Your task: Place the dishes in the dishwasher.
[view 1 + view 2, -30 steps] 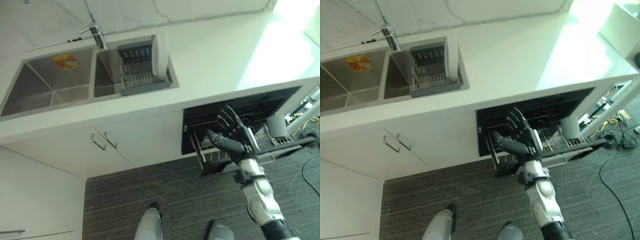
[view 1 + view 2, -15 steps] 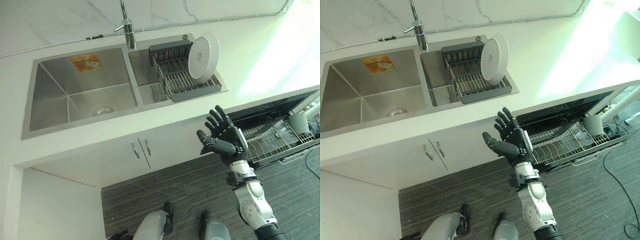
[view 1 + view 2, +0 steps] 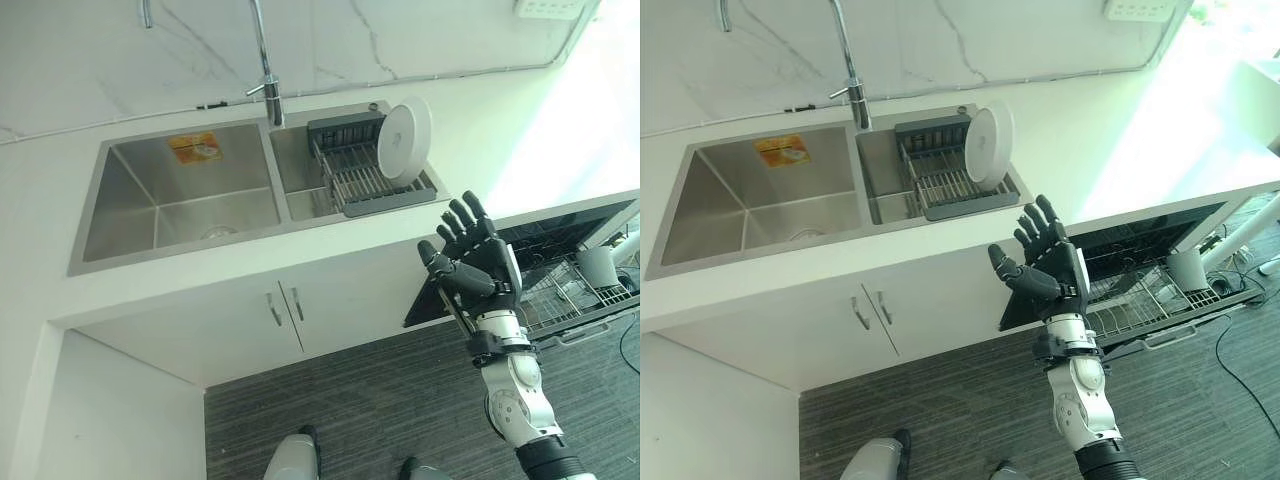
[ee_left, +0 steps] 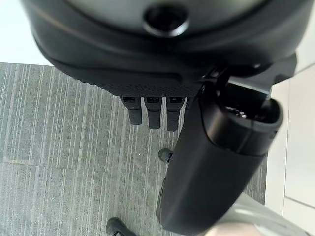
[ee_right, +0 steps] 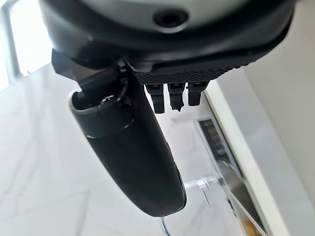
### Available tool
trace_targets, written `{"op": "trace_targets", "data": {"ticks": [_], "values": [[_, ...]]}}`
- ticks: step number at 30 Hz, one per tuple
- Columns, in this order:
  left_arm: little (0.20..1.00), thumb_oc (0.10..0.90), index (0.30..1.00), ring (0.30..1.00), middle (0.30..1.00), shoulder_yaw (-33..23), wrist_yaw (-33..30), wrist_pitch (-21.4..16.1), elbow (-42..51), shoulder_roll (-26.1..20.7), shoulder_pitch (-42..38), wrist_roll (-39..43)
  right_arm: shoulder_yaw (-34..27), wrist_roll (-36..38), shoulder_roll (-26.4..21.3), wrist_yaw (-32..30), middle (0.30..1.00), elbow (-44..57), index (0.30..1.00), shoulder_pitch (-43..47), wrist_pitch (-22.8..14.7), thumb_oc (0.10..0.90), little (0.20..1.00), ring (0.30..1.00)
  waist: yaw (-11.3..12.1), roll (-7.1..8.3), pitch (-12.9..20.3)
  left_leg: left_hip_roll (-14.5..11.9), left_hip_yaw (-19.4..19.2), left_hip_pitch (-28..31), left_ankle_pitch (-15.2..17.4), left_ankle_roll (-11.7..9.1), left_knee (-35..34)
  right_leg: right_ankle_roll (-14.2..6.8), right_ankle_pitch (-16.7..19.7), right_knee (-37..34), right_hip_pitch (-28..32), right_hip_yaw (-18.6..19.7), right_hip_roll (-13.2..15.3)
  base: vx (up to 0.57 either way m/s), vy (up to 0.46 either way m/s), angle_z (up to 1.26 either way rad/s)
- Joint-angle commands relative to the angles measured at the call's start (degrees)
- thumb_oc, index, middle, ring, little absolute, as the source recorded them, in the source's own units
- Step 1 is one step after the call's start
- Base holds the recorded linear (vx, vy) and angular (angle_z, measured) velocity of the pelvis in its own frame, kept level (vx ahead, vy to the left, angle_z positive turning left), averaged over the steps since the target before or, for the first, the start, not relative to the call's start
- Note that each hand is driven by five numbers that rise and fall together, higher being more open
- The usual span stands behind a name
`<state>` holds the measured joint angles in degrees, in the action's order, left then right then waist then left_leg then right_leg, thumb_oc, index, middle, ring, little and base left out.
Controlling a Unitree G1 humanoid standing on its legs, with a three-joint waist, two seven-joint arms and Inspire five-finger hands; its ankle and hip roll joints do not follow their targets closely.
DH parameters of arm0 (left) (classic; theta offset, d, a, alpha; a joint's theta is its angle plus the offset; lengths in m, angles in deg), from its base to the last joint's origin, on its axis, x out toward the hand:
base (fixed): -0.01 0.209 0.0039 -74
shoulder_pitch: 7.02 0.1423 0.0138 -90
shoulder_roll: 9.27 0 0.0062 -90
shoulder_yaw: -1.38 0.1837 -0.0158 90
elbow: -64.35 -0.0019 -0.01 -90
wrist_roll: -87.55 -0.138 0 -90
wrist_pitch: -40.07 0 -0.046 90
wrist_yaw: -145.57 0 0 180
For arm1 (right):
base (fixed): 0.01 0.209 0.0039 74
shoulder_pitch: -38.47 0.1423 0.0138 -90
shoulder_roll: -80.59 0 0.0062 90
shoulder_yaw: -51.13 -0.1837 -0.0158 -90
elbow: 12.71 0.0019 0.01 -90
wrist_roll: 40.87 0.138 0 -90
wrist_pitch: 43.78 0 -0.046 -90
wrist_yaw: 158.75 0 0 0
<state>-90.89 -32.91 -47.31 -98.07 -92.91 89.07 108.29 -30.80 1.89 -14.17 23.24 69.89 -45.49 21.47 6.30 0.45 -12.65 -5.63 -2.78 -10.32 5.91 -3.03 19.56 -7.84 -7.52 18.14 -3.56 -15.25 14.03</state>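
Observation:
A white plate (image 3: pixel 405 138) stands on edge in a grey drying rack (image 3: pixel 362 178) set in the right basin of the sink. To the right, under the counter, the dishwasher (image 3: pixel 545 232) is open and its wire rack (image 3: pixel 578 300) is pulled out, with a pale cup (image 3: pixel 600 268) in it. My right hand (image 3: pixel 478 270) is raised in front of the counter edge, between the sink and the dishwasher, open and holding nothing. The same hand (image 5: pixel 133 157) has straight fingers in the right wrist view. My left hand (image 4: pixel 206 147) hangs open over the floor.
A steel left basin (image 3: pixel 180 200) and a tall faucet (image 3: pixel 268 80) sit beside the rack. White counter (image 3: pixel 520 130) runs to the right. Cabinet doors with two handles (image 3: pixel 285 305) are below the sink. Dark striped floor (image 3: pixel 380 410) lies in front.
The camera has swung up and left towards the sink. My right hand has risen from the dishwasher rack to the counter edge, still open and empty.

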Motion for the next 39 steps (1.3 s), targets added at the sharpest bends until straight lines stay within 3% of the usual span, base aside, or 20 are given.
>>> {"op": "trace_targets", "data": {"ticks": [1,4,7,9,10,12,14,17,19,20,22,24,26,27,28,29,33,36,39], "values": [[0.9,0.8,0.9,0.9,0.9,1.96,-1.56,0.58,-0.83,-0.2,0.76,-3.31,-2.86,-2.55,-0.75,0.23,0.9,7.28,0.9,2.64,-8.31,0.8,0.9,0.9,-0.01,-0.14,3.06,-3.06,0.64,3.57,5.67,-1.31,-2.37,-1.37,-3.42,-0.95,-0.36,0.12,-0.4,0.06,-0.07,-0.05],[0.9,0.8,0.9,0.9,0.9,1.68,-2.59,1.15,-0.86,-0.27,0.78,-3.22,-2.93,-3.39,-1.22,0.22,0.9,7.85,0.9,2.24,-8.9,0.8,0.9,0.9,-0.45,-0.23,3.26,-3.27,1.2,3.49,5.44,-1.6,-2.37,-0.89,-3.93,-0.95,-0.12,0.56,-1.43,0.09,-0.132,0.03],[0.9,0.8,0.9,0.9,0.9,1.5,-4.63,1.72,-1.35,-0.26,0.1,0.31,-3.94,-2.93,-3.48,-0.4,0.9,9.65,0.9,2.42,-8.74,0.8,0.9,0.9,-1.14,0.16,2.89,-3.69,2.83,3.83,3.86,-2.37,-2.37,1.25,-5.06,-0.95,0.42,1.75,-4.86,0.18,-0.262,0.21],[0.9,0.8,0.9,0.9,0.9,0.94,-5.22,1.16,-1.4,0.15,-0.13,2.49,-4.66,-3.87,-4.26,-0.65,0.9,10.33,0.9,2.26,-8.74,0.8,0.9,0.9,-0.7,0.83,1.69,-2.88,1.89,4.58,-2.82,-2.07,-2.37,2.46,-5.0,-0.95,1.23,2.01,-5.67,0.16,-0.178,0.38],[0.9,0.8,0.9,0.9,0.9,0.72,-5.28,1.16,-0.87,0.31,-0.14,1.85,-5.11,-5.3,-4.42,-1.09,0.9,10.89,0.9,1.82,-9.21,0.8,0.9,0.9,-0.38,1.27,0.81,-1.4,0.86,4.0,-4.54,-1.34,-2.37,2.74,-4.95,-0.95,1.8,1.84,-5.56,0.12,-0.096,0.45],[0.9,0.8,0.9,0.9,0.9,0.54,-5.44,2.08,0.38,0.37,0.89,0.72,-5.14,-7.36,-3.67,-1.99,0.9,11.43,0.9,2.21,-9.68,0.8,0.9,0.9,0.94,0.08,-0.23,4.16,2.37,1.7,1.22,1.38,-2.37,2.28,-4.54,-0.95,2.39,2.14,-7.03,0.13,0.017,0.57],[0.9,0.8,0.9,0.9,0.9,-0.68,-5.73,3.43,0.9,0.31,1.56,0.23,-4.56,-8.65,-2.74,-3.39,0.9,12.37,0.9,2.24,-9.64,0.8,0.9,0.9,1.22,-1.09,-0.15,5.25,1.22,0.62,2.11,2.03,-2.37,2.38,-4.89,-0.95,3.23,1.36,-8.47,0.15,0.115,0.27],[0.9,0.8,0.9,0.9,0.9,-2.19,-5.11,3.35,-0.93,-0.45,2.17,1.06,-2.68,-8.22,-1.71,-3.26,0.9,11.56,0.9,3.63,-8.9,0.8,0.9,0.9,3.03,-1.52,1.16,8.25,6.78,0.72,3.42,3.11,-2.37,2.46,-5.48,-0.95,3.92,1.66,-9.52,0.17,0.235,-0.36],[0.9,0.8,0.9,0.9,0.9,-3.25,-4.81,3.64,-1.39,-1.35,1.92,-1.01,-2.36,-8.09,-0.63,-2.4,0.9,10.97,0.9,3.97,-9.46,0.8,0.9,0.9,2.96,-1.65,2.02,9.2,6.47,1.9,5.2,5.67,-2.37,0.75,-0.56,-0.95,6.82,0.3,-10.05,0.21,0.283,-1.01],[0.9,0.8,0.9,0.9,0.9,-3.22,-4.88,3.66,-1.31,-1.64,1.81,-1.32,-2.0,-7.76,-0.32,-2.2,0.9,10.7,0.9,4.1,-9.7,0.8,0.9,0.9,2.76,-2.0,1.9,9.47,7.11,2.28,5.56,6.65,-2.37,0.04,1.72,0.79,6.7,0.96,-10.51,0.12,0.186,-0.73],[0.9,0.8,0.9,0.9,0.9,-2.6,-4.27,3.41,-1.33,-2.32,1.7,-1.02,-1.06,-8.31,0.58,-2.01,0.9,11.0,0.9,3.57,-10.61,0.8,0.9,0.9,1.89,-2.49,1.01,10.67,8.96,3.44,6.98,9.07,-2.37,-0.8,3.6,14.65,0.39,3.85,-10.89,0.14,0.143,-0.14],[0.9,0.8,0.9,0.9,0.9,-2.73,-4.35,3.59,-1.18,-2.43,2.18,-0.5,-0.67,-8.15,1.13,-1.0,0.9,10.73,0.9,3.46,-11.15,0.8,0.9,0.9,1.92,-2.59,0.77,10.62,9.61,4.37,7.58,8.88,-2.37,-0.46,3.95,11.57,-1.41,3.52,-9.54,0.19,-0.044,-0.07],[0.9,0.8,0.9,0.9,0.9,-3.03,-3.79,3.98,-1.42,-2.57,2.12,-0.89,0.05,-8.04,0.62,-0.69,0.9,9.99,0.9,4.6,-11.86,0.8,0.9,0.9,2.08,-2.1,0.58,9.93,9.53,5.11,8.15,7.89,-2.37,-0.43,4.41,0.01,-0.29,2.65,-7.52,0.21,-0.184,-0.14],[0.9,0.8,0.9,0.9,0.9,-3.02,-3.63,3.62,-1.71,-2.44,2.52,0.05,0.65,-7.4,0.46,-0.4,0.9,9.66,0.9,5.45,-11.6,0.8,0.9,0.9,1.26,-1.21,-0.07,9.85,9.45,6.9,9.68,7.47,-2.37,-1.7,6.85,-0.95,-4.3,4.67,-4.86,0.27,-0.2,-0.17],[0.9,0.8,0.9,0.9,0.9,-2.89,-3.66,3.52,-1.64,-2.47,2.71,0.75,0.66,-7.14,0.41,-0.16,0.9,9.81,0.9,5.56,-11.26,0.8,0.9,0.9,1.01,-1.09,-0.11,9.38,9.24,7.28,9.99,7.15,-2.37,-2.01,6.45,-0.95,-5.13,5.08,-4.47,0.31,-0.229,-0.23],[0.9,0.8,0.9,0.9,0.9,-2.54,-3.87,3.73,-1.29,-2.57,2.8,1.88,0.45,-6.67,-0.07,0.08,0.9,10.16,0.9,5.61,-10.69,0.8,0.9,0.9,1.24,-0.9,0.0,8.37,8.82,7.41,9.86,6.14,-2.37,-1.8,3.09,-0.95,-4.83,4.92,-4.37,0.24,-0.177,-0.08],[0.9,0.8,0.9,0.9,0.9,-0.62,-6.16,5.07,-0.07,-0.25,2.42,1.35,-0.68,-7.29,-2.41,-2.81,0.9,11.56,0.9,5.29,-9.25,0.8,0.9,0.9,1.7,0.4,1.17,5.92,8.64,6.45,8.35,3.41,-2.37,0.41,-2.42,-0.95,-1.03,4.66,-6.45,0.33,-0.203,0.16],[0.9,0.8,0.9,0.9,0.9,-0.06,-7.11,4.7,0.13,0.5,2.42,1.47,-1.32,-7.05,-3.41,-3.6,0.9,11.88,0.9,4.88,-8.71,0.8,0.9,0.9,1.6,0.84,1.23,5.45,8.36,6.96,7.4,2.81,-2.37,1.5,-3.22,-0.95,-0.18,4.64,-6.83,0.2,-0.086,0.26],[0.9,0.8,0.9,0.9,0.9,0.14,-7.77,4.47,1.04,0.91,2.65,1.39,-2.11,-8.77,-4.14,-4.5,0.9,12.66,0.9,3.75,-8.95,0.8,0.9,0.9,2.35,1.46,-0.08,5.67,8.66,6.59,2.1,2.37,-2.37,2.47,-3.83,-0.95,0.98,5.75,-6.85,0.14,-0.023,0.14]]}}
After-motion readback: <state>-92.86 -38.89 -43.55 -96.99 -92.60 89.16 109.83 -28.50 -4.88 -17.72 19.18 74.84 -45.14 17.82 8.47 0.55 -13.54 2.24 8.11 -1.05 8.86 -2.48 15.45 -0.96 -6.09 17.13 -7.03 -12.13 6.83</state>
